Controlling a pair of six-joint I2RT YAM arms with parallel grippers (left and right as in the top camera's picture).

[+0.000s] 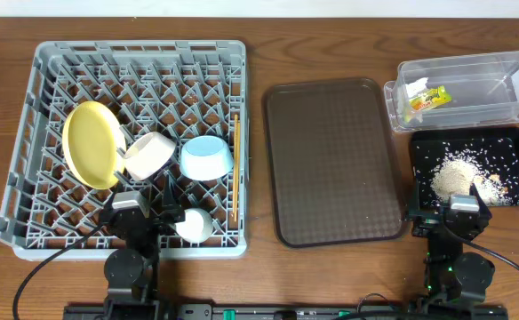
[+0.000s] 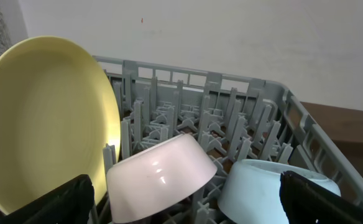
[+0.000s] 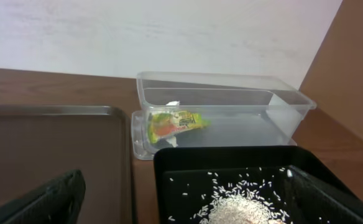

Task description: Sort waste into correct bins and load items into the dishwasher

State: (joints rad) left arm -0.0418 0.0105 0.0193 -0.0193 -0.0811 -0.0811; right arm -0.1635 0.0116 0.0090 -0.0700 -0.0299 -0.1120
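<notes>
the left arm (image 1: 124,267) and right arm (image 1: 459,271) are black with round joint housings. a grey block (image 1: 128,203) sits on each wrist, thin black cables (image 1: 42,267) trail off, and the fingers (image 2: 63,200) are matte black.

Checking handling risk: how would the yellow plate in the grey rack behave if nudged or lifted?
The yellow plate looks rigid and glossy, so probably slippery to pinch. Standing tilted on edge among the pegs of the rack, it could tip if pushed.
</notes>
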